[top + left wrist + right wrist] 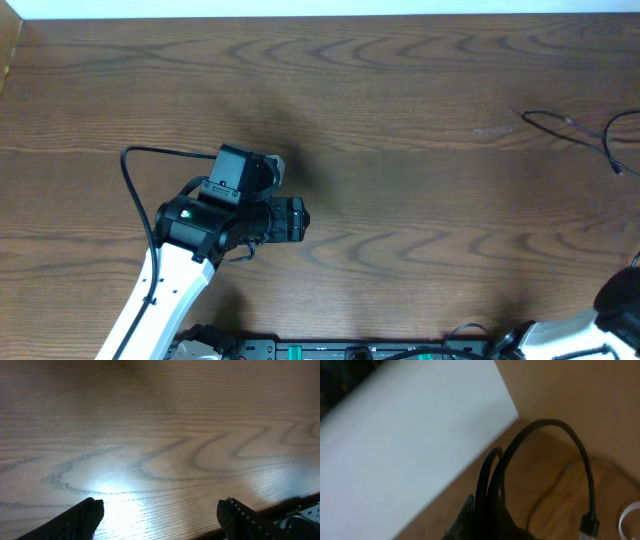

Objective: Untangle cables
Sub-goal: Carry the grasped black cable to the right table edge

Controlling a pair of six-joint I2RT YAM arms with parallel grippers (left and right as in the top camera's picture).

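**Left claw (162, 512) spread wide, right claw (487, 517) clamped on black cables (496, 470)**

My left claw hangs low over the wooden table (160, 425), jaws far apart, gripping nothing; my right claw, in a blurred view, seems pressed closed on the black cables, which arch up out of it; one ends in a plug (588, 523), near a white cord (630, 520); one more thin black cable (562, 122) lies at the table's far right.

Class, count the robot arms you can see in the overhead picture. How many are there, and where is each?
2. The left arm reaches up from the bottom edge to left of centre; the right arm sits in the bottom right corner, mostly cut off.
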